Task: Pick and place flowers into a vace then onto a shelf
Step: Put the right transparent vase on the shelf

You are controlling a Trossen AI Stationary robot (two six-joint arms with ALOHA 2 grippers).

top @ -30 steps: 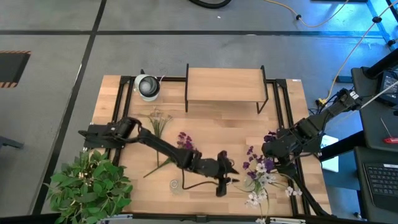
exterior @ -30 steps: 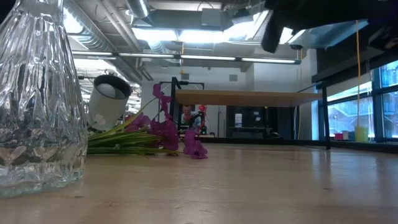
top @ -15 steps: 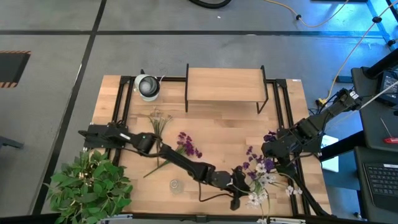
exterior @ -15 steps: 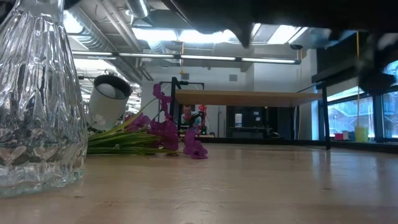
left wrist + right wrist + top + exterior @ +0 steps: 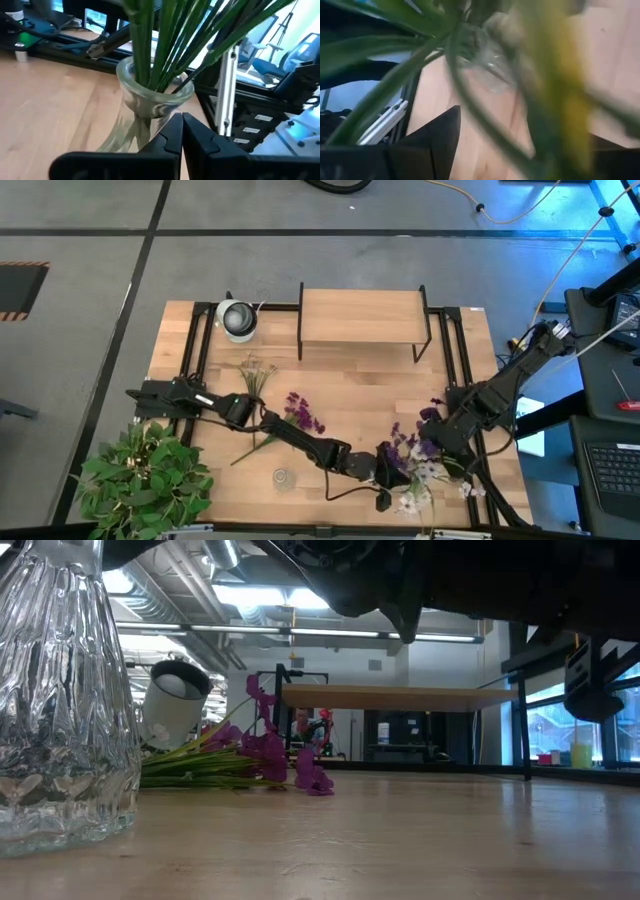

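From above, the left arm stretches low across the front of the wooden table [image 5: 330, 395], its gripper [image 5: 385, 480] beside a bunch of purple and white flowers [image 5: 415, 455] near the front right corner. The right arm reaches in from the right edge, elbow bent, its gripper [image 5: 440, 432] at the same bunch from the other side. More loose flowers lie on the left half: a pale sprig [image 5: 255, 375] and a purple stem [image 5: 295, 412]. A small clear glass [image 5: 283, 477] stands at the front edge, a white round lamp [image 5: 237, 318] at the back left corner. The shelf [image 5: 360, 315], a pale wood board on thin black legs, stands at the back. A bushy potted plant [image 5: 140, 480] sits off the front left corner.

At table height, a ribbed clear glass vase [image 5: 60, 700] fills the near left, and purple blossoms on green stems [image 5: 250, 755] lie flat behind it. The shelf [image 5: 400, 697] shows farther back, and dark arm parts cross overhead.

The left wrist camera shows the two dark fingers [image 5: 170, 137] closed tip to tip, just short of a clear glass vase [image 5: 152, 97] holding upright smooth green stems [image 5: 170, 40].

The right wrist camera is crowded by blurred green stems [image 5: 470, 100] and a hint of glass; whether that gripper is open or holding anything cannot be told.
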